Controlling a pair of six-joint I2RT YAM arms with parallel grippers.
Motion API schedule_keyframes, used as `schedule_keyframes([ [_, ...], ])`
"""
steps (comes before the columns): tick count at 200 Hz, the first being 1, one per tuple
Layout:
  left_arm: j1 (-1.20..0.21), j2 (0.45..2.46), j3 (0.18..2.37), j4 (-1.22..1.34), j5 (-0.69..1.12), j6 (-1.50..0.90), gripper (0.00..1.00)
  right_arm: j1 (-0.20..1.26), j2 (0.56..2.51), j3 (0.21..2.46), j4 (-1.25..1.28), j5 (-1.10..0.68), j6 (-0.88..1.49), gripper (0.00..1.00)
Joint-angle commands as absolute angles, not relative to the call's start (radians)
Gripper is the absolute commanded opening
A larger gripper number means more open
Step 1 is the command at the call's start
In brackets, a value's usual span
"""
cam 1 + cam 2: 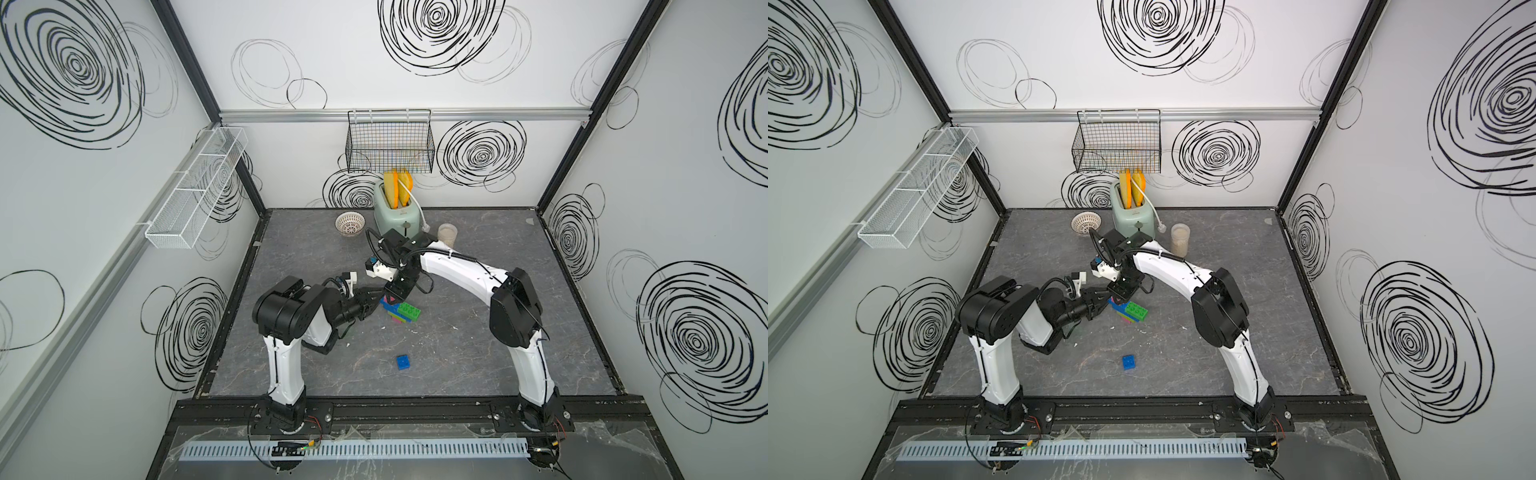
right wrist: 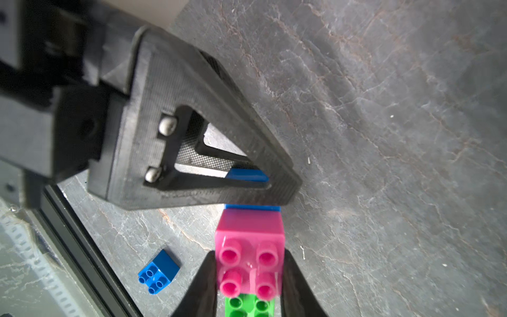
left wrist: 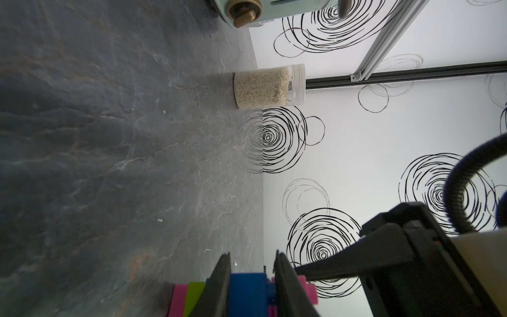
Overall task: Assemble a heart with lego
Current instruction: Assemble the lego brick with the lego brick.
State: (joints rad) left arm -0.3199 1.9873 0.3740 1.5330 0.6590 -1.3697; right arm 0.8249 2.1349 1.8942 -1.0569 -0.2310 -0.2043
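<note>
The heart [image 1: 402, 312], a clump of blue, green, lime and pink bricks, is seen near the middle of the grey table [image 1: 478, 353] in both top views, between the two grippers. The left gripper [image 3: 251, 274] is clamped on a blue brick [image 3: 247, 291] of the clump; the right gripper [image 2: 249, 255] is closed on its pink brick [image 2: 248, 233]. A loose blue brick [image 1: 402, 361] is found nearer the arm bases, well apart from it

Mint-green toaster [image 1: 392, 216], yellow-orange slices [image 1: 397, 189] inserted, seen upper centre; white perforated bowl [image 1: 350, 223] placed left of it, clear grain-filled jar [image 1: 447, 235] right, black wire basket [image 1: 390, 143] hung above.
</note>
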Motion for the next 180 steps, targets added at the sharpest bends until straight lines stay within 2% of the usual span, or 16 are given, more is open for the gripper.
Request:
schedule_keyframes([
  [1,-0.327,1.948,0.381,1.817,0.686,-1.367,0.29,0.827,2.238,1.861,-1.107,-0.263,-0.238,0.27],
  [55,-0.327,1.951,0.382,1.816,0.685,-1.369,0.29,0.834,2.226,1.878,-1.099,-0.23,-0.239,0.34],
  [141,-0.327,1.942,0.377,1.816,0.683,-1.37,0.29,0.882,2.231,1.855,-1.08,-0.141,-0.232,0.29],
  [161,-0.327,1.942,0.377,1.816,0.684,-1.37,0.29,0.878,2.224,1.831,-1.064,-0.154,-0.23,0.29],
  [180,-0.326,1.944,0.376,1.816,0.684,-1.37,0.29,0.871,2.22,1.825,-1.055,-0.167,-0.229,0.34],
])
